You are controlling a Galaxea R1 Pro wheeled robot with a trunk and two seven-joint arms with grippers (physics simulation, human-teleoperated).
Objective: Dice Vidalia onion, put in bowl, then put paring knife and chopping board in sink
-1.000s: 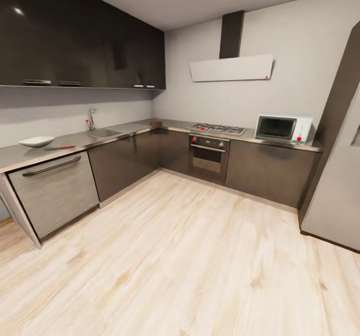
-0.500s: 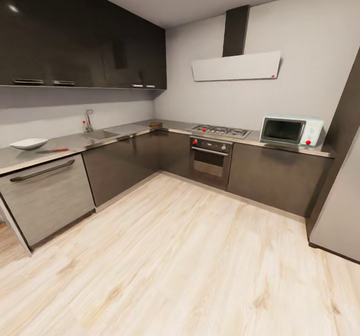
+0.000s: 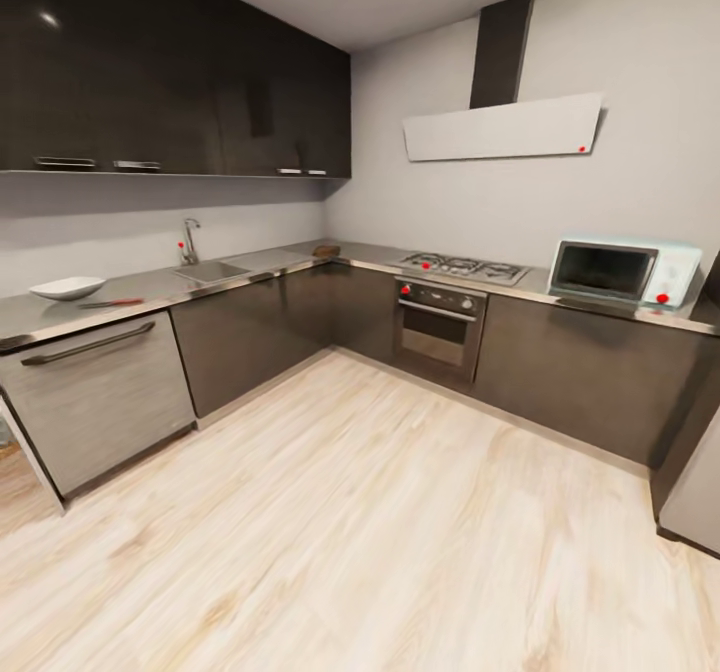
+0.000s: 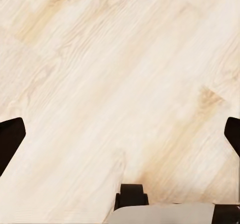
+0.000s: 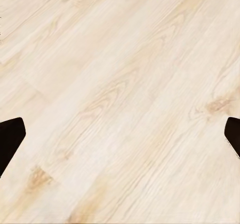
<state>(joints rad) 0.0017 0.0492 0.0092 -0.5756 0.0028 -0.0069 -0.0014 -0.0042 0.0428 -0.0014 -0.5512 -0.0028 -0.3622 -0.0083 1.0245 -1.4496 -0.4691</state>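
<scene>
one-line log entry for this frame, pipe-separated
phase: approaching kitchen | left gripper: open, empty, over floor | right gripper: open, empty | bowl and paring knife: on countertop | sink: ahead-left

On the countertop (image 3: 150, 287), the bowl (image 3: 67, 287) sits near the left end with the paring knife (image 3: 110, 303) just before it; the sink (image 3: 210, 271) lies further right, the chopping board (image 3: 325, 250) at the corner.
</scene>
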